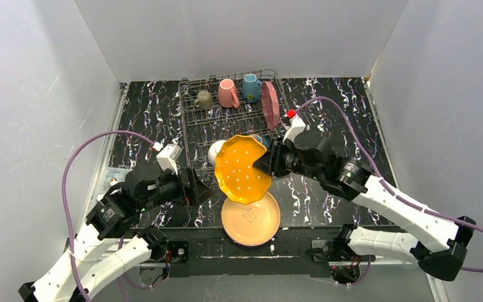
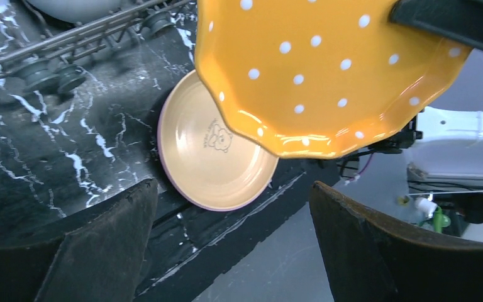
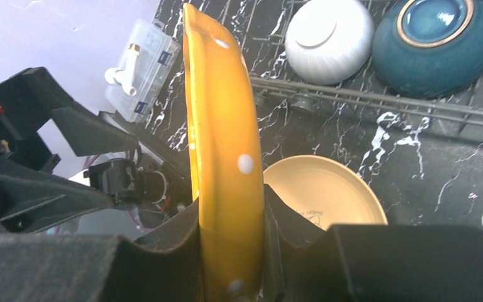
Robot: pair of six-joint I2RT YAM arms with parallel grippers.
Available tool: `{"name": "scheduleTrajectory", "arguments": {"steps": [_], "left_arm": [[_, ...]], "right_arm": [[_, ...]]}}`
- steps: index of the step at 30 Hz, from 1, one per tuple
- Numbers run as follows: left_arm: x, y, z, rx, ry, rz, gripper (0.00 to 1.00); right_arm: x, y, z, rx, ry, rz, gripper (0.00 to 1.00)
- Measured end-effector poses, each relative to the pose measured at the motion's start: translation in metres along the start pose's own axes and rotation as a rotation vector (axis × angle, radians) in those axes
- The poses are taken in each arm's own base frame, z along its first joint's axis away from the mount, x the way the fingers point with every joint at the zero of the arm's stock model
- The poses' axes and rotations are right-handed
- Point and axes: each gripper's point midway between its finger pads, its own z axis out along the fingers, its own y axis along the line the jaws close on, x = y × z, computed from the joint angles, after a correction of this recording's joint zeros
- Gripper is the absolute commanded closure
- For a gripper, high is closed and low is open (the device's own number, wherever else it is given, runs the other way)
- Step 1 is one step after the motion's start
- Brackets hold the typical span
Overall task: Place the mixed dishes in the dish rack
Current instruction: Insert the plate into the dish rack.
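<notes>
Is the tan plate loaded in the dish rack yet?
No, the tan plate lies flat on the table near its front edge, outside the dish rack.

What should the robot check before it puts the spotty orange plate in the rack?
1. Grip: ok. The right gripper clamps the rim of the orange scalloped ceramic plate with white dots, held on edge.
2. Other hand out of the way: ok. The left gripper is open, apart from the plate.
3. Free slot: ok. The grey wire dish rack has bare tines in its middle rows.
4. Room past the white ceramic bowl and dark-blue ceramic bowl at the rack's near end: cannot tell.
5. The tan round plate below: ok, flat on the table.
</notes>
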Motion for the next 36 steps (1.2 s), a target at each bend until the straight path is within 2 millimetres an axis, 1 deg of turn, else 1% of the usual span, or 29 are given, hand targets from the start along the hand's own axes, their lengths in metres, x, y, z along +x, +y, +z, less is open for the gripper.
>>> {"name": "scheduleTrajectory", "arguments": {"steps": [4,12,16,21,27,31,36], "left_arm": [[-0.003,0.006,-0.004,-0.038,-0.004,0.046,0.1],[-0.004,0.016,-0.008,-0.078,0.0,0.128,0.1],[-0.002,0.019,-0.009,-0.088,0.009,0.158,0.1],[-0.003,0.021,-0.01,-0.087,0.002,0.191,0.1],[-0.004,0.022,-0.014,-0.083,-0.02,0.222,0.1],[0.002,0.03,-0.01,-0.097,-0.004,0.232,0.1],[0.012,0.04,-0.004,-0.122,0.026,0.238,0.11]], "right_arm": [[-0.012,0.001,0.007,0.038,-0.003,-0.047,0.99],[-0.049,0.009,0.021,0.102,-0.053,-0.147,0.99],[-0.066,0.008,0.032,0.142,-0.072,-0.188,0.99],[-0.086,0.002,0.047,0.189,-0.09,-0.222,0.99],[-0.111,-0.01,0.062,0.244,-0.114,-0.244,0.99],[-0.125,-0.017,0.07,0.271,-0.125,-0.252,0.99],[-0.133,-0.031,0.084,0.308,-0.121,-0.258,0.99]]}}
